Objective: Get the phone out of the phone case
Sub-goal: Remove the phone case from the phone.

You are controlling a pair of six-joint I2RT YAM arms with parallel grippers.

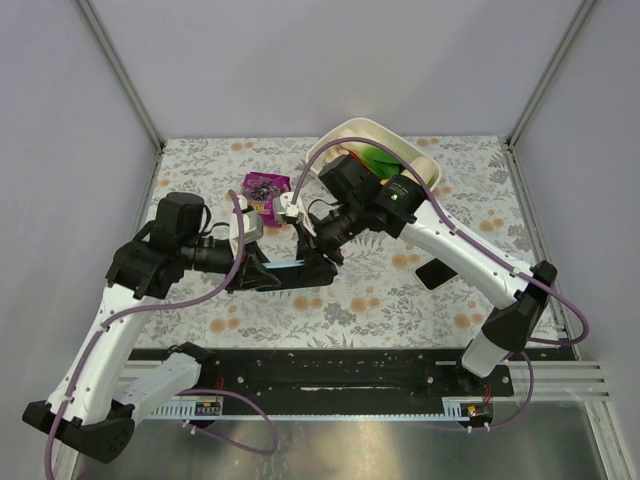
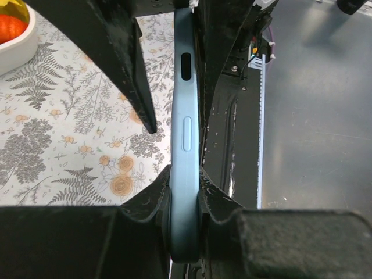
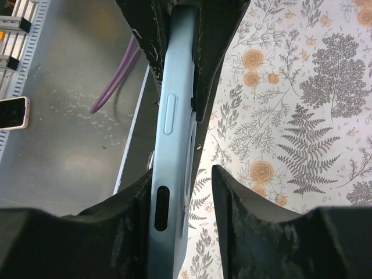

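The light-blue phone case is held on edge above the table between both arms. My left gripper is shut on one end of the phone case, both fingers pressed against its sides. My right gripper straddles the other end of the phone case. Its left finger touches the case and its right finger stands apart from it, so the jaws are open. Only the case's side edge with button and slot shows. I cannot tell whether the phone is inside.
A black flat rectangle lies on the floral table to the right. A cream bowl with green and orange items stands at the back, and a purple packet lies left of it. A pale-rimmed phone-like thing rests on the metal front ledge.
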